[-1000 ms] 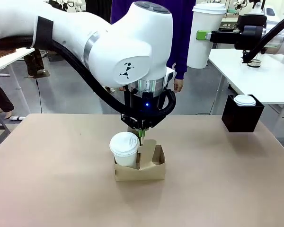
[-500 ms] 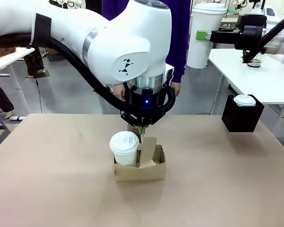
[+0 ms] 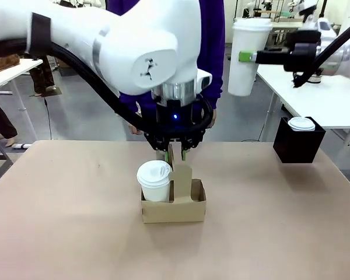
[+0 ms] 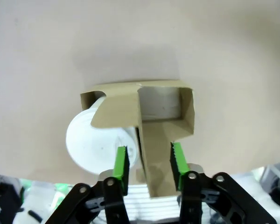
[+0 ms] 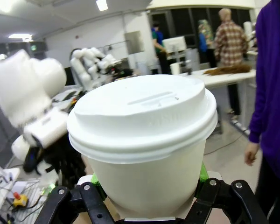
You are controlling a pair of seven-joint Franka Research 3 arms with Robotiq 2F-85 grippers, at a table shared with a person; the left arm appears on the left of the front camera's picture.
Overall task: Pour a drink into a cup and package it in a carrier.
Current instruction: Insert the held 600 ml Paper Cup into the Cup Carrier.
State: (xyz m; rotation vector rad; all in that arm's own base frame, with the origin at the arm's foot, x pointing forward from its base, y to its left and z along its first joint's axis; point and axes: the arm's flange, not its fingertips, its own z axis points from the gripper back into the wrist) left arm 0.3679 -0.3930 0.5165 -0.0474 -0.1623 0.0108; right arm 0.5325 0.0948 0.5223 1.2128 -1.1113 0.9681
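The carrier (image 3: 173, 202) sits mid-table, a lidded cup (image 3: 154, 181) in its left slot. Since a second ago the left gripper (image 3: 175, 156) has risen a touch, and its jaws now stand parted on either side of the carrier's handle (image 3: 181, 175). The left wrist view shows what the front hides: green pads (image 4: 121, 162) apart from the cardboard, not pinching it. High to the carrier's right, the right gripper (image 3: 245, 56) has dipped slightly, clamped on a second lidded cup (image 3: 247, 55); its wrist view brings the lid (image 5: 142, 116) close.
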